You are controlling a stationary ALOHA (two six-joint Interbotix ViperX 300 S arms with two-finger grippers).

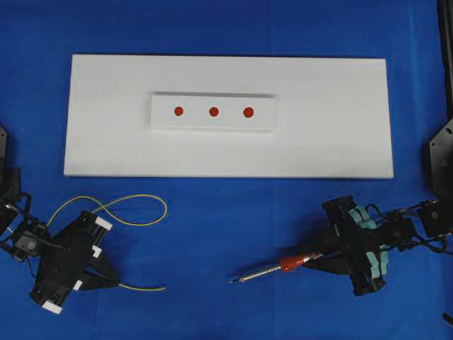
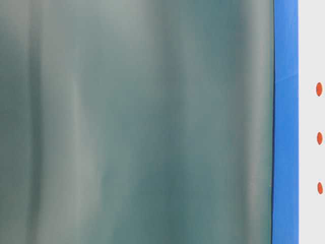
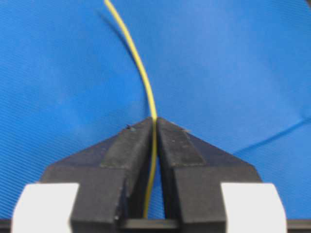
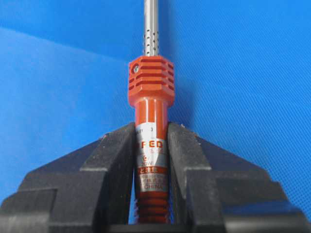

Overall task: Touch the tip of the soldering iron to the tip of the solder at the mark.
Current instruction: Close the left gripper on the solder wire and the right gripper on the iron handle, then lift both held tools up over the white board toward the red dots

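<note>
Soldering iron [image 1: 283, 265] is pinched by right hand [image 1: 316, 259]; solder [image 1: 134, 212] is pinched by left hand [image 1: 106, 278]. Both are held above blue desk [image 1: 212, 241], well apart, below white board [image 1: 226, 117].

Bench covering: blue woven cloth [image 3: 63, 73], matt, fine ribbed texture. Slim soldering iron [image 4: 151, 87]: perforated bare metal shaft, ribbed glossy red plastic collar. Thin yellow solder wire [image 3: 141, 68]: smooth. Black end effector pads [image 3: 124, 150]: matt, grainy. White board [image 1: 333, 120]: smooth, matt.

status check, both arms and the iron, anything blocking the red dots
Left gripper shut on thin yellow solder wire. Right gripper shut on red-collared soldering iron. Three red dots unobstructed.
</note>
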